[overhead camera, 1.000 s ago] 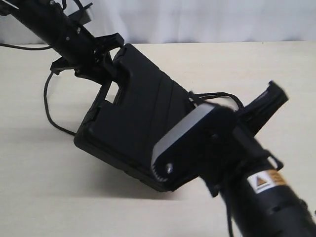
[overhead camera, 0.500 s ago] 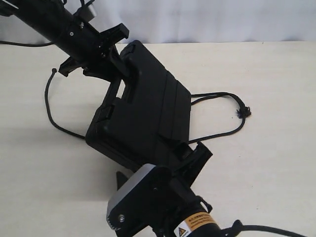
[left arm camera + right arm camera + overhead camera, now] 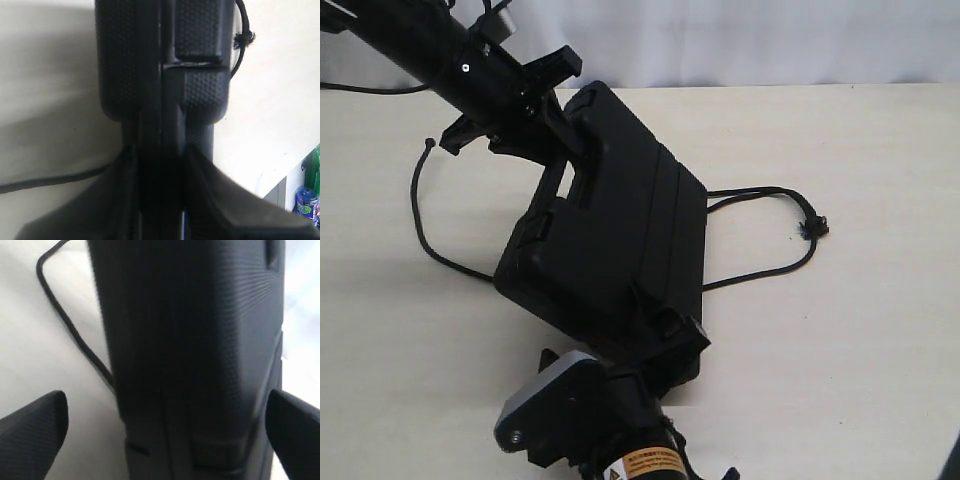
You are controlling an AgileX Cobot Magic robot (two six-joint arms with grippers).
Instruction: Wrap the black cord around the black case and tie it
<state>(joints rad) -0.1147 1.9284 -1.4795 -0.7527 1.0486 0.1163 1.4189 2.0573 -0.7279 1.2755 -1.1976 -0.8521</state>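
A tilted black case (image 3: 620, 230), black cord (image 3: 812, 228) trailing from both sides.

A: Surface?
B: Pale cream tabletop (image 3: 860, 330), matte, with soft diffuse shadows.
A: Behind it?
B: White backdrop (image 3: 740, 40) along the far edge, evenly lit. Past one table edge there's a blurry blue bottle (image 3: 306, 202) with something green beside it.

High exterior, wrist close-ups sharing black case (image 3: 620, 230)

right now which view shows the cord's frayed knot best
The exterior view: the frayed knot lies clear, right of the black case. Left wrist view catches it small beside the case; right wrist view shows only knotless cord.
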